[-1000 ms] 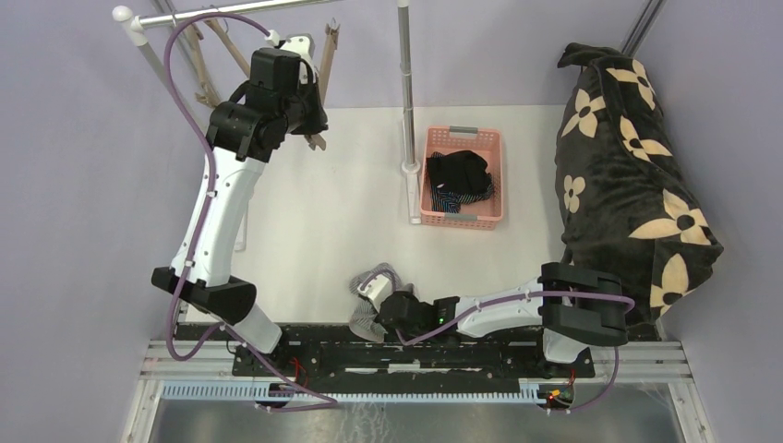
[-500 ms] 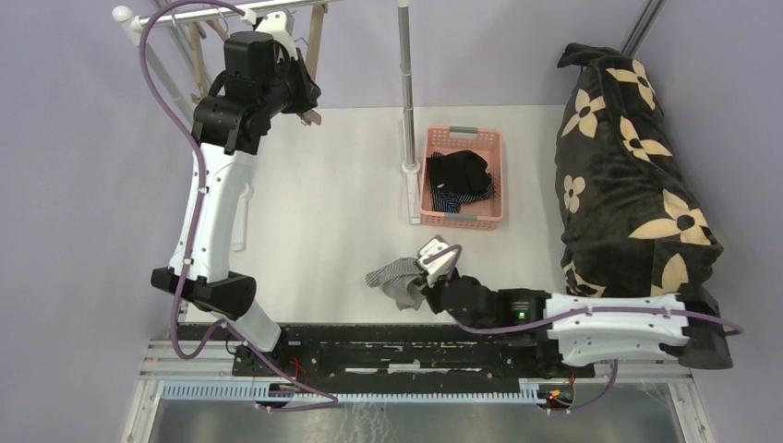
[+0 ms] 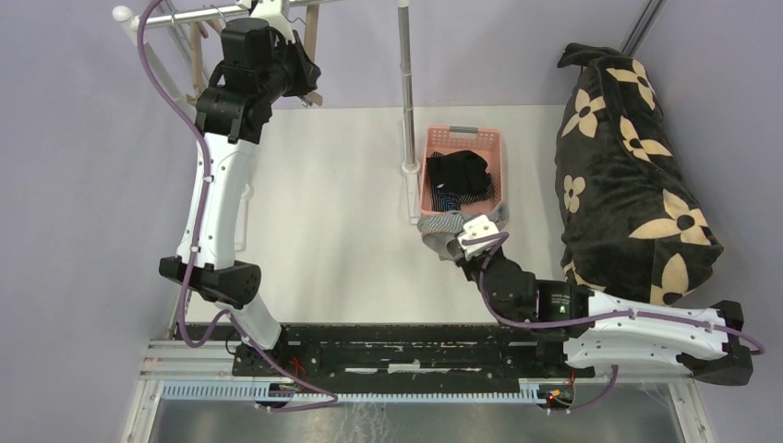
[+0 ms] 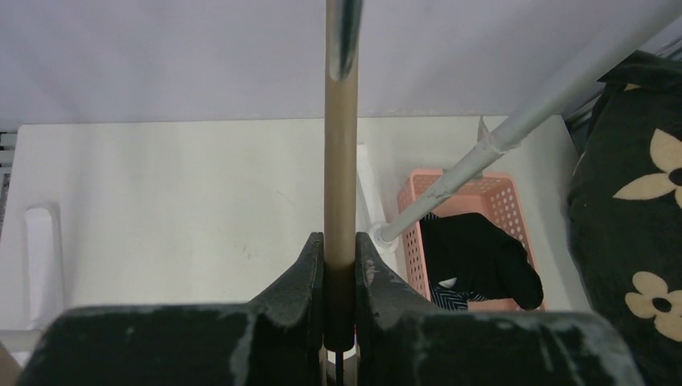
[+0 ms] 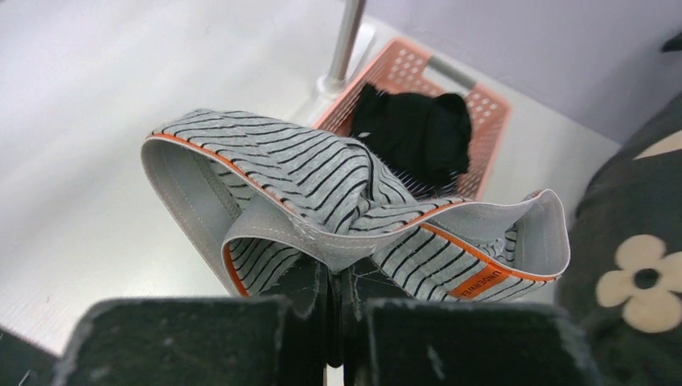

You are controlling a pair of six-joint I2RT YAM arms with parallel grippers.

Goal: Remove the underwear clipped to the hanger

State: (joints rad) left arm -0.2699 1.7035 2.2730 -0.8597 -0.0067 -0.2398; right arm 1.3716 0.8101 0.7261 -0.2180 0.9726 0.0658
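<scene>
The black flowered cushion (image 3: 637, 175) fills the right side of the table (image 3: 323, 212). The pink basket (image 3: 462, 132) stands beside the rack's upright pole (image 3: 404, 83), with the black briefs (image 3: 459, 171) and navy striped briefs (image 3: 445, 198) inside.

From overhead, the left gripper (image 3: 305, 83) sits high at the rail (image 3: 198, 16). Only its wrist view shows the jaws clamped on the wooden hanger (image 4: 339, 161).

The right gripper (image 3: 459, 242) is closed tight on the grey striped briefs (image 3: 436, 223) at the basket's near edge. Its wrist view alone reveals the orange waistband trim.

Half a second earlier, these briefs hung over mid-table.
</scene>
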